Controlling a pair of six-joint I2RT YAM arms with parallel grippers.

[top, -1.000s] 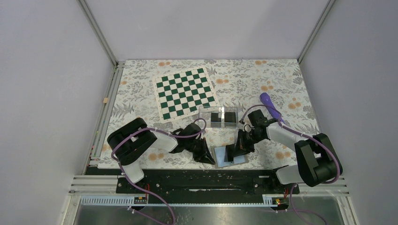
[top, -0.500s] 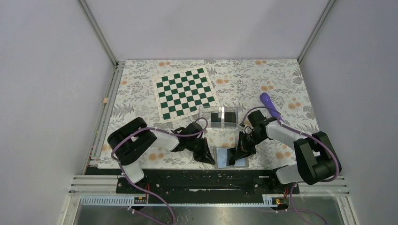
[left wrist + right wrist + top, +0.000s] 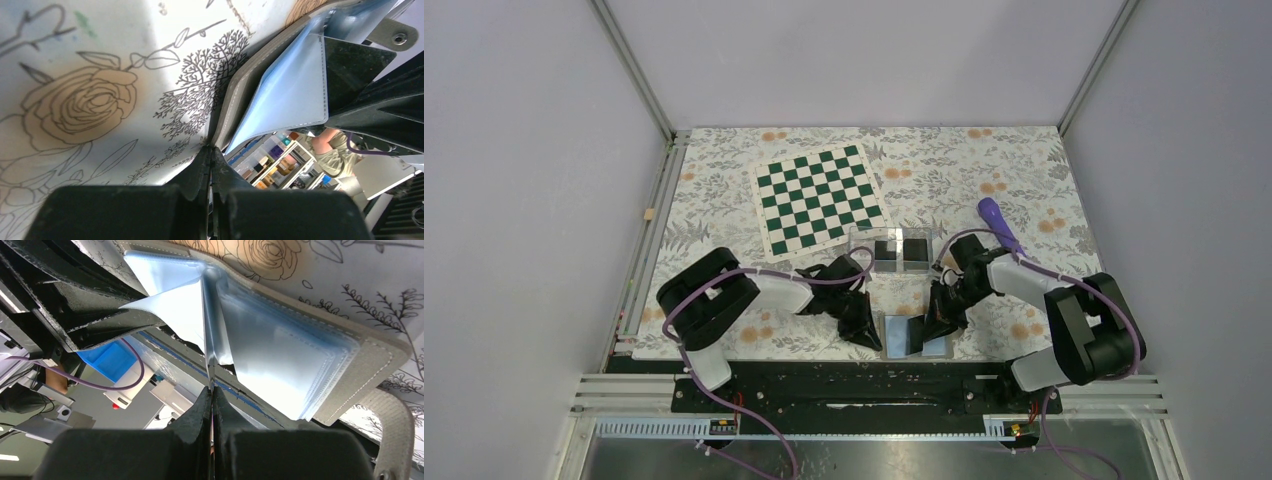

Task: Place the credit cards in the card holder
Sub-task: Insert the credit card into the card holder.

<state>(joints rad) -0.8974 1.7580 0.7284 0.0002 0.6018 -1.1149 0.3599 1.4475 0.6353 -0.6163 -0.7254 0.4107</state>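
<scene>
Top view: two credit cards [image 3: 885, 253] are seen in the clear box [image 3: 860, 243], one in each of its right-hand compartments. The box is set on the floral table [image 3: 724, 200], just beside the near right corner of the chequered mat [image 3: 819, 200]. The wallet [image 3: 906, 338] is laid open near the table's front edge, between the two grippers. A purple object [image 3: 999, 222] is placed well to the right.

Left wrist view: the left gripper [image 3: 211, 150] is shown with its jaws pressed together, the tips touching the taupe edge of the wallet [image 3: 295, 90]. Whether anything is pinched cannot be told.

Right wrist view: the right gripper [image 3: 210, 387] is closed fully. A thin blue inner leaf of the wallet [image 3: 280, 365] is seen running straight into its tips and appears to be nipped there.
</scene>
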